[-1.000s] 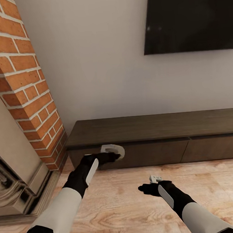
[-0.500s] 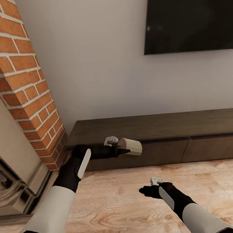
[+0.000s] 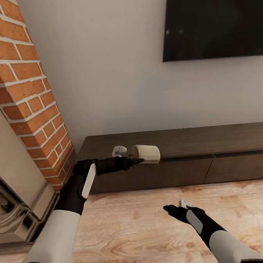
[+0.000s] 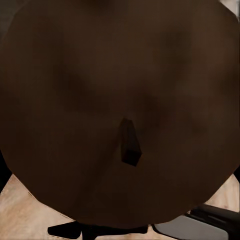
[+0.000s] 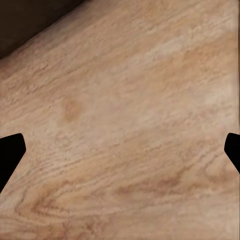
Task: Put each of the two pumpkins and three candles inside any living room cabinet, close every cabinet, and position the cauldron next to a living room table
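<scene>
One wick (image 4: 129, 142); candle (image 3: 147, 154) sideways

No readable text or label appears anywhere.

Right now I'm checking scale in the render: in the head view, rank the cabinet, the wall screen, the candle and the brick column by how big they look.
1. cabinet and brick column: too alike to rank, both cropped.
2. wall screen, also cropped.
3. candle, smallest by far, held in the left gripper.
</scene>
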Tool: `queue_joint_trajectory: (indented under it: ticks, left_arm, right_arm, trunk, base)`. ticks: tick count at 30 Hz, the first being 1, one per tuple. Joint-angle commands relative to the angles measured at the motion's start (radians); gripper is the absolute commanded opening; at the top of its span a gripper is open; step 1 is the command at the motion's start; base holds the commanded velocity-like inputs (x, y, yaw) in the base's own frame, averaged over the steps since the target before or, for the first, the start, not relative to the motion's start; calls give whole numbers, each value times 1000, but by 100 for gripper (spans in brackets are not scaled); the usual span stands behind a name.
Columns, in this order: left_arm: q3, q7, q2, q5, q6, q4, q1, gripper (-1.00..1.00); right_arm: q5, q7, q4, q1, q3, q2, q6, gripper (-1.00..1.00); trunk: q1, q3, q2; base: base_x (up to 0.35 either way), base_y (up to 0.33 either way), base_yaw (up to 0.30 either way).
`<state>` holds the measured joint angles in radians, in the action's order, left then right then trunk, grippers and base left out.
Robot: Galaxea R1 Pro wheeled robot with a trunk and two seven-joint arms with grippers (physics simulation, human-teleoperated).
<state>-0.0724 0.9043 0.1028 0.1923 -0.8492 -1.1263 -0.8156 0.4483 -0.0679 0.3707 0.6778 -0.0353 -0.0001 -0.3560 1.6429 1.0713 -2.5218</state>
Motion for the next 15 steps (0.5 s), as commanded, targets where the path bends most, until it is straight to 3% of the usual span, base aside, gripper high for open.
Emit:
queue_joint_trajectory:
  ticks: [1, 5, 6, 9, 11, 15]
  left_arm:
    - [2, 1, 0, 1, -1, -3, 0, -100]
    - [9, 2, 3, 11, 10, -37, -1, -100]
    - [16, 3, 4, 53, 14, -86, -1, -100]
    - [21, -3, 5, 146, 28, -123, -1, -100]
    - [21, -5, 5, 186, 33, -147, -2, -100]
    - [20, -1, 4, 219, 34, -183, -2, -100]
  right_arm:
    - [1, -3, 0, 0, -13, 0, -4, 100]
    - [3, -3, -4, 0, -41, -2, 2, 100]
    - [2, -4, -5, 0, -45, -1, 3, 100]
    - [-1, -3, -6, 0, -46, 0, 0, 100]
    - [-2, -3, -7, 0, -47, 0, -1, 100]
    - [2, -3, -20, 0, -49, 0, -2, 100]
  trunk:
    - [0, 1, 0]
    - [0, 1, 0]
    - [0, 1, 0]
    - [0, 1, 0]
    - [0, 1, 0]
    - [0, 1, 0]
  base:
    - [0, 0, 0]
    - [0, 0, 0]
    - [0, 0, 0]
    - [0, 0, 0]
    - [0, 0, 0]
    - [0, 0, 0]
